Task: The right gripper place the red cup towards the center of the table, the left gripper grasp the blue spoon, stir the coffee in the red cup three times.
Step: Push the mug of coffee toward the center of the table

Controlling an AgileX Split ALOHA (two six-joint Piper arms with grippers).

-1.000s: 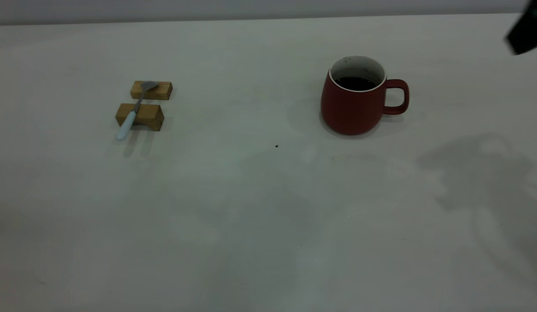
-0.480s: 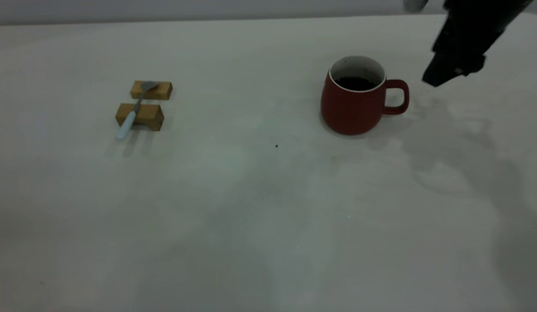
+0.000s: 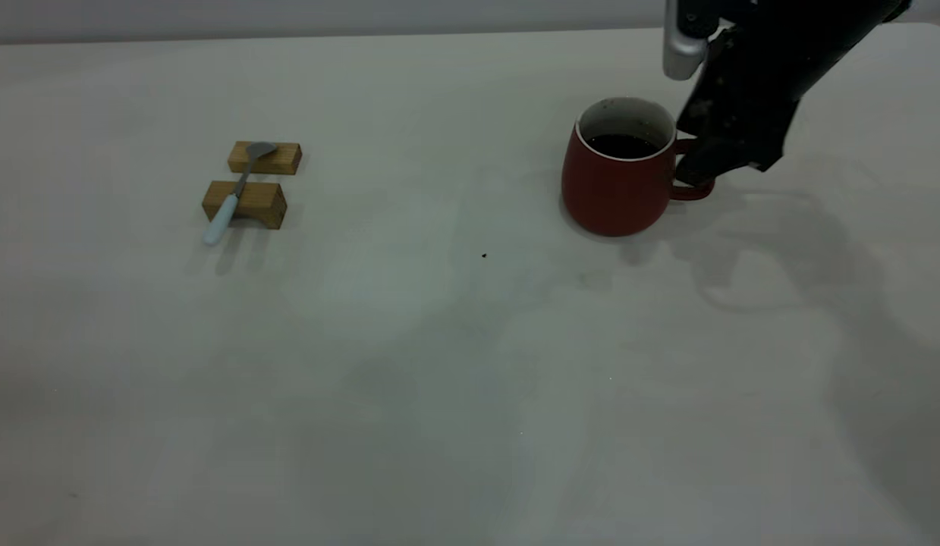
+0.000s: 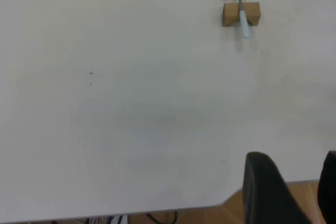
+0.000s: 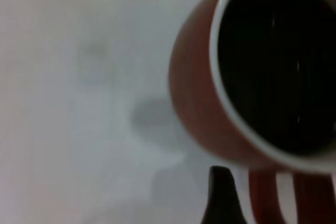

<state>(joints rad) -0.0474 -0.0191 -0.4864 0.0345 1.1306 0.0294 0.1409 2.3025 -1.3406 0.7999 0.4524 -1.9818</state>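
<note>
The tabletop (image 3: 439,341) is shown carrying the red cup (image 3: 617,186), right of centre, with coffee (image 3: 623,145) inside and its loop handle turned toward the right pincer (image 3: 701,171). That pincer is set at the handle; it is held wide. The blue spoon (image 3: 231,199) is bridged across two wooden blocks (image 3: 246,203), close together, handle pointing away from the cup. The left pincer (image 4: 286,192) is held wide at the tabletop's edge.
</note>
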